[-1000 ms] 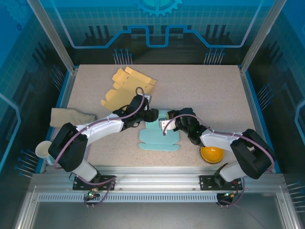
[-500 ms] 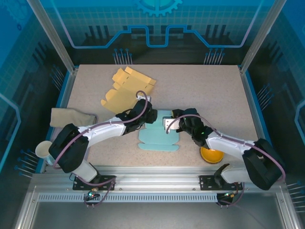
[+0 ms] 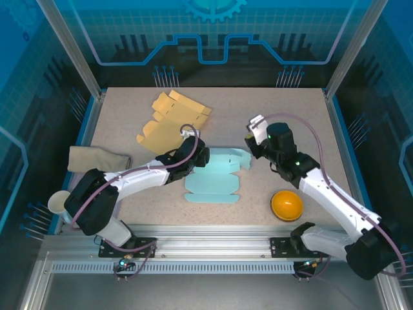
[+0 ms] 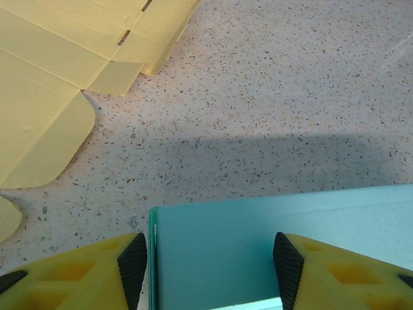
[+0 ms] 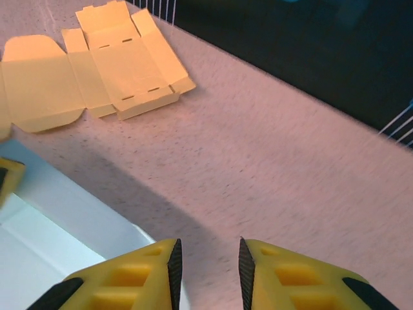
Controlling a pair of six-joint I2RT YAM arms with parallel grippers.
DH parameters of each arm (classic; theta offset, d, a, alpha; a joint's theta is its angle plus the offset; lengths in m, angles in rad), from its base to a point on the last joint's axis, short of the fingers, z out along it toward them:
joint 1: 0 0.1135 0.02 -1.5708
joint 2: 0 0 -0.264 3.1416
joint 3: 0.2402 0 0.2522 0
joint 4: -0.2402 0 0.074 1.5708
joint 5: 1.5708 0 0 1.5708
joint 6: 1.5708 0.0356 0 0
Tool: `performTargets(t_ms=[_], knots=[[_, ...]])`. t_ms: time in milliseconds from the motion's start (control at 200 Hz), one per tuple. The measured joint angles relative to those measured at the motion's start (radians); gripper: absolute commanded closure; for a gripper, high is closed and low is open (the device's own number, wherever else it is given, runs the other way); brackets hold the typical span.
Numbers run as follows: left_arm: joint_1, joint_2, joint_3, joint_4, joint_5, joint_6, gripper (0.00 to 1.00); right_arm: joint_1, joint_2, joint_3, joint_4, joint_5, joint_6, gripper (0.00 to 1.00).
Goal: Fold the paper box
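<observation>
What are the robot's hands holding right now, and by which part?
Nothing looks clamped. The left gripper stands open astride a corner of the blue paper box; the right gripper hangs empty above the table.

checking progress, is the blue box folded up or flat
Partly folded: the blue box lies mostly flat on the table, but its far panel is raised, standing between the pads of the open left hand.

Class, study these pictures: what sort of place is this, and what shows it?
Probably a robotics lab work cell: left arm and right arm bolted to an aluminium rail, clear printed panels walling the speckled table, teal paper box and yellow box blank as practice pieces.
</observation>
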Motion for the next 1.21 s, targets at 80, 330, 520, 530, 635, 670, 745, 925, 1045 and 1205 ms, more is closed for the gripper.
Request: performTargets(t_ms=[80, 330, 520, 530, 635, 670, 745, 925, 1045, 1205], knots=[[-0.005, -0.005, -0.006, 0.001, -0.002, 0.0, 0.42, 0.0, 0.085, 0.075, -0.076, -0.024, 0.152, 0.68], [-0.029, -0.024, -0.029, 0.002, -0.023, -0.007, 0.43, 0.013, 0.276, 0.137, -0.183, -0.121, 0.484, 0.65], [-0.037, -0.031, -0.041, 0.009, -0.03, -0.026, 0.43, 0.057, 0.33, 0.148, -0.198, -0.159, 0.598, 0.63], [-0.037, -0.031, -0.041, 0.009, -0.03, -0.026, 0.43, 0.058, 0.332, 0.148, -0.199, -0.16, 0.602, 0.63], [-0.037, -0.031, -0.041, 0.01, -0.03, -0.026, 0.43, 0.061, 0.344, 0.148, -0.198, -0.161, 0.623, 0.62], [-0.037, -0.032, -0.042, 0.01, -0.03, -0.026, 0.43, 0.06, 0.348, 0.148, -0.198, -0.162, 0.627, 0.62], [-0.037, -0.034, -0.046, 0.014, -0.029, -0.026, 0.43, 0.057, 0.356, 0.148, -0.198, -0.163, 0.631, 0.61], [-0.037, -0.037, -0.057, 0.029, -0.021, -0.026, 0.43, 0.049, 0.381, 0.148, -0.187, -0.188, 0.643, 0.6], [-0.037, -0.037, -0.064, 0.046, -0.018, -0.026, 0.43, 0.049, 0.391, 0.138, -0.165, -0.217, 0.665, 0.6], [-0.037, -0.038, -0.078, 0.074, 0.002, -0.023, 0.43, 0.048, 0.394, 0.115, -0.127, -0.264, 0.711, 0.63]])
